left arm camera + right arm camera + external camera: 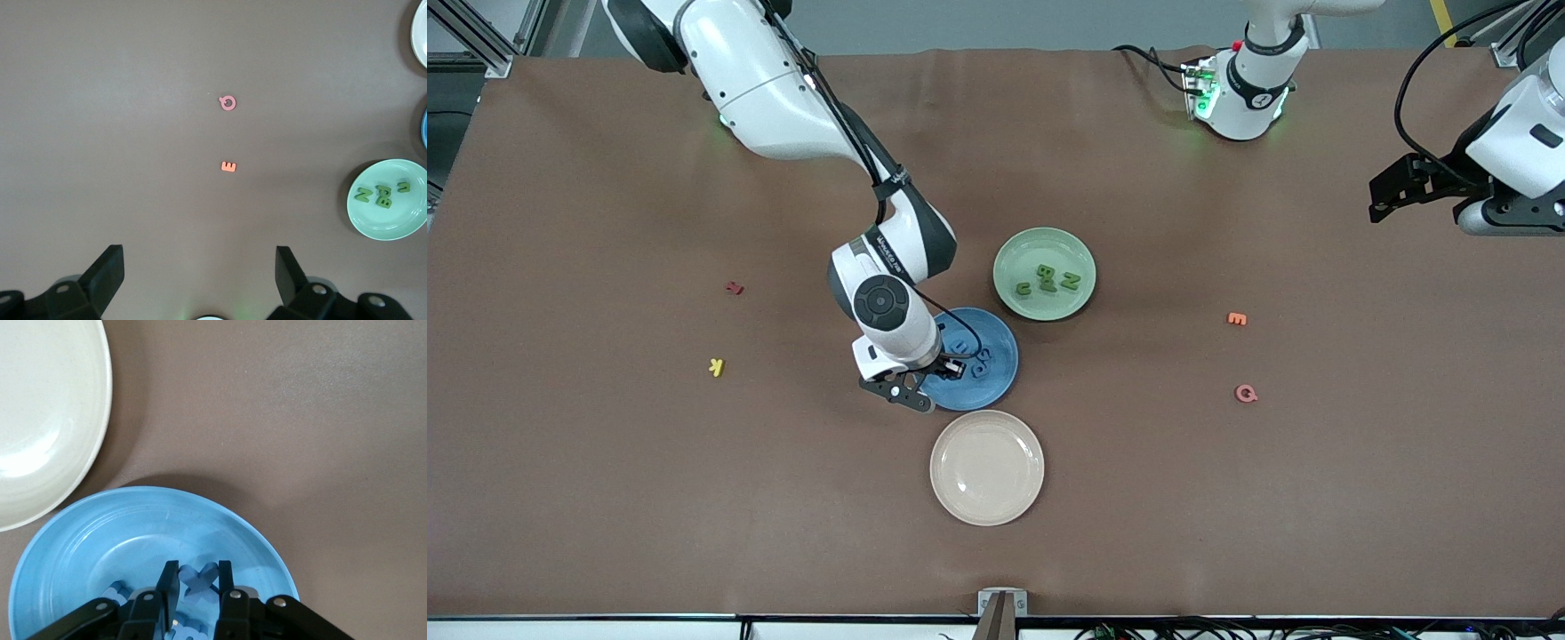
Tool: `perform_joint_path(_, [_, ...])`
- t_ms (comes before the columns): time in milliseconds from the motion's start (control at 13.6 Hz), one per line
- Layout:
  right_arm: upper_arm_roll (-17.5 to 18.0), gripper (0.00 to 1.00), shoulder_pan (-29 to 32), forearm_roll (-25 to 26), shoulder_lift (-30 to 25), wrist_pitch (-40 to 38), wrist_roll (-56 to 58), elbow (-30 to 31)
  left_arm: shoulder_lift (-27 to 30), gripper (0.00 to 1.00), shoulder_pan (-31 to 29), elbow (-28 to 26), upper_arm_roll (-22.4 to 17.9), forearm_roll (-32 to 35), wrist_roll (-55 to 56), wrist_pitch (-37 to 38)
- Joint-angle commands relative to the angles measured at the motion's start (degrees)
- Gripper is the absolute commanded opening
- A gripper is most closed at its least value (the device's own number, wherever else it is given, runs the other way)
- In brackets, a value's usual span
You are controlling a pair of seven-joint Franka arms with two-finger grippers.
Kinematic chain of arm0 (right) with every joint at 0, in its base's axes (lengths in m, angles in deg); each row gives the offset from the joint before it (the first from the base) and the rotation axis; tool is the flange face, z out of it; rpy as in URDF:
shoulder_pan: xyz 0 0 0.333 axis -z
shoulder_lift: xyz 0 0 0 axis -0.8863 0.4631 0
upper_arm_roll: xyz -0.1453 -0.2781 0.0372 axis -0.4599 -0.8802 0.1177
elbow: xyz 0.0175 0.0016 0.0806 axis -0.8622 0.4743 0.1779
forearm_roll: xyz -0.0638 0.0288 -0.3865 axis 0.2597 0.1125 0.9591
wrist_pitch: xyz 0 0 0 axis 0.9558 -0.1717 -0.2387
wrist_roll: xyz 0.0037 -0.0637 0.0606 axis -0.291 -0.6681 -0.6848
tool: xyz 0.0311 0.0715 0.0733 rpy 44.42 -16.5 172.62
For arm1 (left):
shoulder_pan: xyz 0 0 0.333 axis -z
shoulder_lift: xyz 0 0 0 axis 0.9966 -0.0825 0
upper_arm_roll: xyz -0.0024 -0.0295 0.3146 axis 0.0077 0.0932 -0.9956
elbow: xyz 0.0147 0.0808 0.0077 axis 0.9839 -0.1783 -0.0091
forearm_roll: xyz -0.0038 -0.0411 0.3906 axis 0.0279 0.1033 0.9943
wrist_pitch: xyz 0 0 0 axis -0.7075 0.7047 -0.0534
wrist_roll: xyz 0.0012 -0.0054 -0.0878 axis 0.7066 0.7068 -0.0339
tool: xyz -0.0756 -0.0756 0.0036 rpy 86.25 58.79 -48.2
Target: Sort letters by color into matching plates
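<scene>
Sorting looks almost done. The green plate holds 4 green letters, bunched in its middle. The blue plate sits just beside it, nearer the front camera, and blue letters lie in it. The front view shows about 3 of them on the plate.

The right hand is low over the blue plate, on the side toward the right arm's end of the table. In the right wrist view, 1 more blue letter sits between the 2 fingers, with other blue pieces in the plate close by. The fingers are close together around this letter. It is hard to tell if they grip it tight or are just letting go, so the hand seems to be at the drop.

If that letter counts as in the plate, all 4 blue ones are home, and all 4 green ones too. What is left is small: the right hand needs to open fully and lift away.

The left hand waits wide open and empty, up over the left arm's end of the table.

A cream plate sits empty, nearer the front camera than the blue plate. A yellow Y, a dark red letter, an orange E and a pink Q lie loose on the table. They match no plate.
</scene>
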Motion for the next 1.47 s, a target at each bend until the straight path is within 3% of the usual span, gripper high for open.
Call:
perform_joint_path(0, [-0.55,1.00,-0.42,-0.87,0.46,-0.34,-0.61,-1.50,1.35,1.00,-0.13,-0.99,0.10,0.33,-0.21,0.57])
perform_joint_path(221, [-0.55,1.00,-0.77,-0.34,-1.55,-2.70,0.01,-1.33,1.53,1.00,-0.22,-0.99,0.01,0.15,0.05,0.57])
perform_joint_path(516, [-0.90,1.00,0.89,-0.34,-14.61,-18.58,0.45,-0.71,1.79,1.00,-0.22,-1.08,0.01,0.15,1.36,0.39])
perform_joint_path(737, [-0.82,1.00,7.29,-0.69,-27.18,-31.60,9.03,1.47,1.70,1.00,-0.22,-1.08,0.01,0.15,1.37,0.13])
perform_joint_path(1032, [-0.90,1.00,16.95,-0.78,-42.84,-32.78,22.99,13.59,1.79,1.00,-0.22,-1.08,0.01,0.15,1.37,0.13])
perform_joint_path(1400, [-1.08,1.00,31.72,1.86,-46.56,-34.80,45.23,13.97,1.79,1.00,-0.30,-1.17,-0.07,0.15,1.46,-0.40])
